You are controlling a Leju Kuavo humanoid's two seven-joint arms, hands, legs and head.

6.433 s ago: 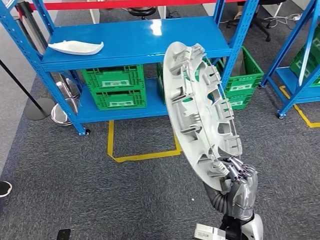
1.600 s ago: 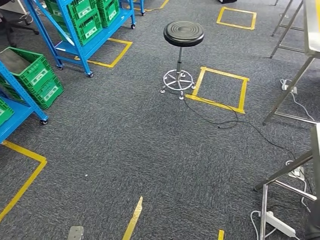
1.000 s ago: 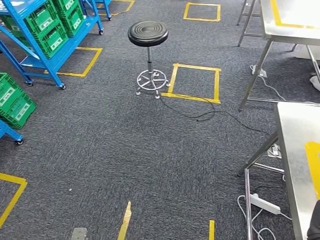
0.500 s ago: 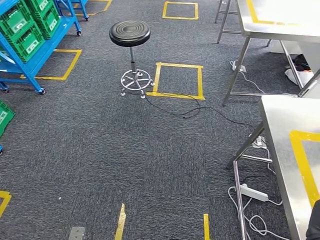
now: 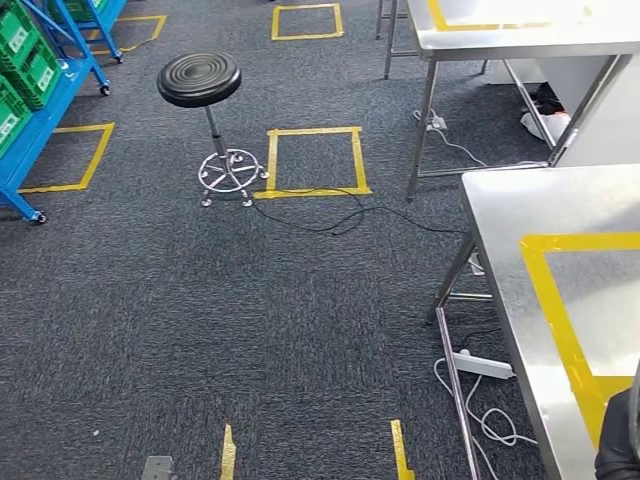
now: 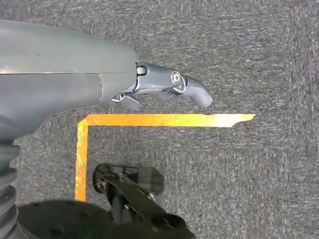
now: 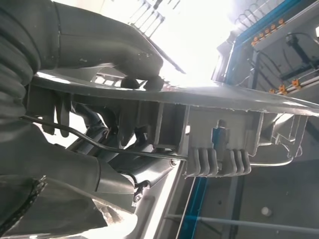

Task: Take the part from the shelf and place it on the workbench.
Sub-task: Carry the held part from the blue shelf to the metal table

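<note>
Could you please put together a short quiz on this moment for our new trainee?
1. True or false: the right hand grips the grey part.
2. Which stands on the carpet beside a yellow taped square? A) a black stool B) a red cone C) a ladder
3. Fill in: the near workbench has ______ tape marked on its top.

Key:
1. True; the thumb presses on the part's rim in the right wrist view.
2. A.
3. Yellow.
</note>
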